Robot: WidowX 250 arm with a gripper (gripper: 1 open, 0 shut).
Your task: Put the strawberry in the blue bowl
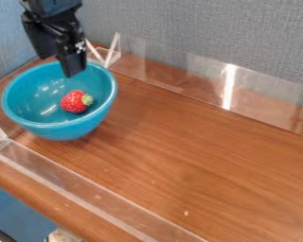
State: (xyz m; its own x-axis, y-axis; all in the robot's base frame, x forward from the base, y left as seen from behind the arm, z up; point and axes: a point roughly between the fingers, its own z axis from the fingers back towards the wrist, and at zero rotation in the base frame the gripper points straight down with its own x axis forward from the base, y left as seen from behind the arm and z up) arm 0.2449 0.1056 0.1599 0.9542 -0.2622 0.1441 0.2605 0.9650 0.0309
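Wooden table (192, 142), broad and brown, low clear plastic walls (223, 85) along its edges, grey textured wall (218, 28) behind. At the far-left end of the table, below and in front of the fingers, the blue bowl (27, 118): round, glossy, upright, its rim just under the fingertips' level in this view. Above the bowl's far rim, the black gripper (68, 64), pointed down, hung over the bowl's back edge and clear of the bowl. Fingers (73, 62) spread wide, nothing between them; the gap itself hard to make out from this angle, dark on dark. Inside the bowl, below the fingers and a little toward the camera, the strawberry (76, 101): small, red, green cap at its right end, lying on the bowl's inner floor slightly right of centre. Strawberry apart from the fingertips, no contact between the two. To the right of the fingers, a long stretch of bare wood up to the far plastic wall. Past the table's near edge, well below and to the right of the fingers, a small pale object (63, 237), too cropped to identify.
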